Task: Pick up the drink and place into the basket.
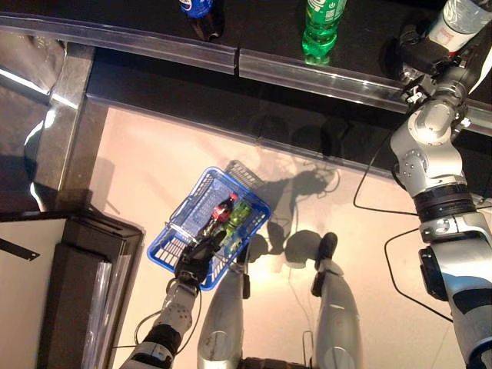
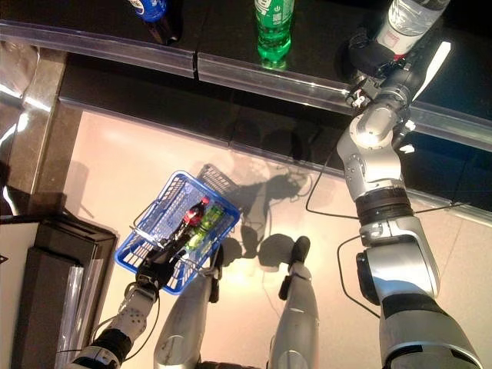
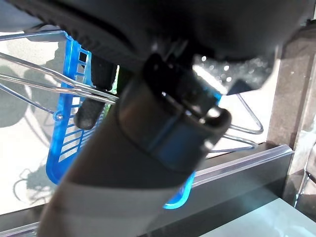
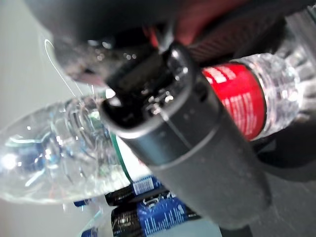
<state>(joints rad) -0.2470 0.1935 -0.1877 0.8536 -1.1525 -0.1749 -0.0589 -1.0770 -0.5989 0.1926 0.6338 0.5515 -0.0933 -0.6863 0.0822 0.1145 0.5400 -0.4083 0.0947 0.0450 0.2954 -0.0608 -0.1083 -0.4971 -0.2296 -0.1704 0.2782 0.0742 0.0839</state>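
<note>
Pale floor below a dark shelf: left hand [image 1: 198,261] grips the blue basket [image 1: 173,231], keeping it ready. Right wrist view: right hand [image 4: 197,143] is closing on the clear bottle [image 4: 54,153] on the shelf's far right for lifting

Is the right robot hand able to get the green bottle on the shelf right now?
Probably not yet. The right robot hand is already closing on a clear water bottle, so it is busy. The green bottle stands apart on the shelf, with nothing blocking it.

Basket [image 1: 178,231] on floor [image 1: 323,207] holding two bottles [image 1: 231,214], counter [image 1: 254,31] behind with bottles [image 1: 323,27]
</note>
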